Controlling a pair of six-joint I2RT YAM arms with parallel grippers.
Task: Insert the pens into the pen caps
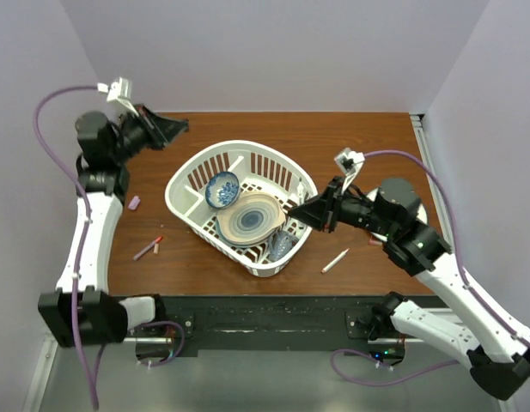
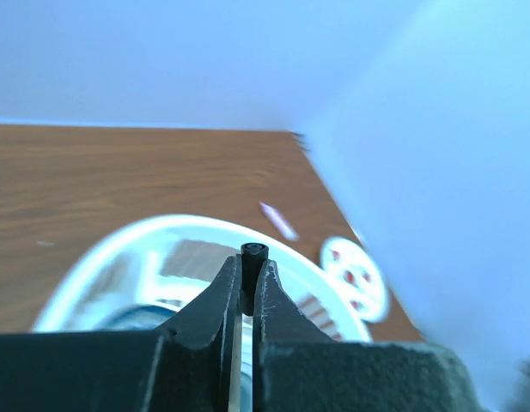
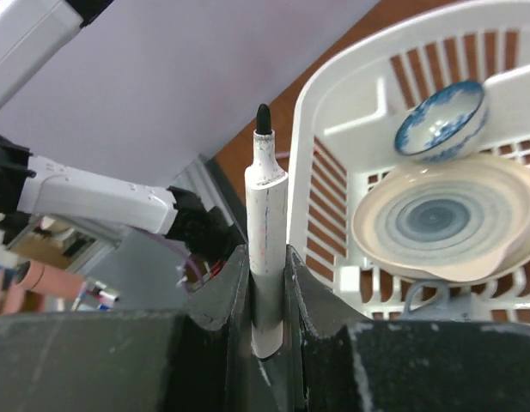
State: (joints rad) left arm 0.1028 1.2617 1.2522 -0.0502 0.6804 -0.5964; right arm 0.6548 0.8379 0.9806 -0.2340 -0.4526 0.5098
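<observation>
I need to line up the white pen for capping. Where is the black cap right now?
In the left wrist view the black cap sits pinched in the left gripper, raised at the table's far-left corner, beyond the white basket.

The white basket (image 2: 118, 246) is blurred behind the left gripper (image 2: 249, 268), whose fingers hide the lower half of the black cap (image 2: 254, 252). The right gripper (image 3: 266, 255) hides the tail of the white pen (image 3: 266, 197).

I'm looking into a robotics lab cell: plain pale walls (image 1: 273, 51) box in a wood-grain bench (image 1: 247, 129), my left arm (image 1: 88, 240) and right arm (image 1: 453, 283) are bolted to a black rail (image 1: 265, 319) at its near edge, and purple cables (image 1: 67, 90) loop off both wrists.
</observation>
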